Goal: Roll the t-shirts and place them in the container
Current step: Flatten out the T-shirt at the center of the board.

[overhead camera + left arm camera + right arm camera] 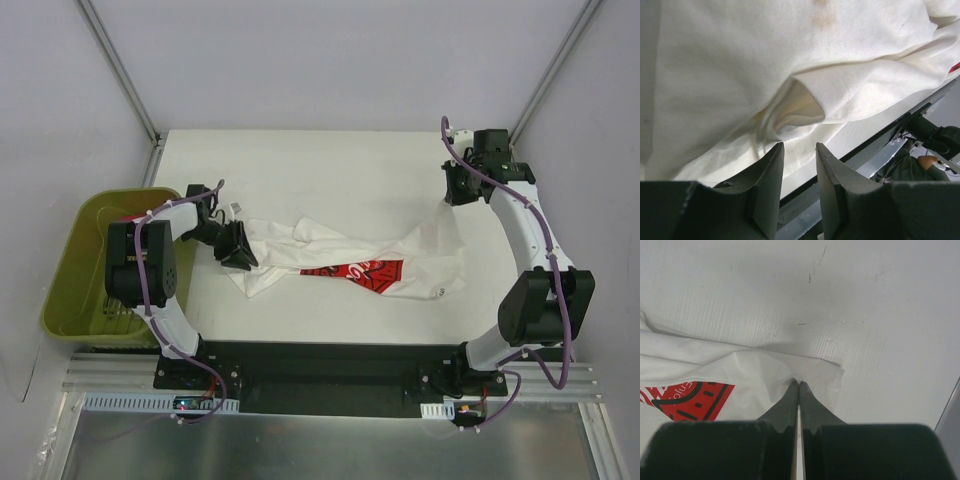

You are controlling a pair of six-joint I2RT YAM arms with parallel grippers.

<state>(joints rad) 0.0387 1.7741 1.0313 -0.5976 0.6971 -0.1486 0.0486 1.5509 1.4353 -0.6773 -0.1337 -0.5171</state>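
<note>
The table (pixel 330 160) carries the white t-shirt (pixel 300 245), which lies in a loose band between both hands. The right gripper (pixel 798 384) is clenched on a tented pinch of cloth edge at its tips, with the red print (pixel 690 400) to their left. The left gripper (pixel 799 150) stands parted and grasps nothing, with a sleeve fold (pixel 795 107) just ahead. The cloth looks light, limp and quick to slip, so take hold at doubled edges.
</note>
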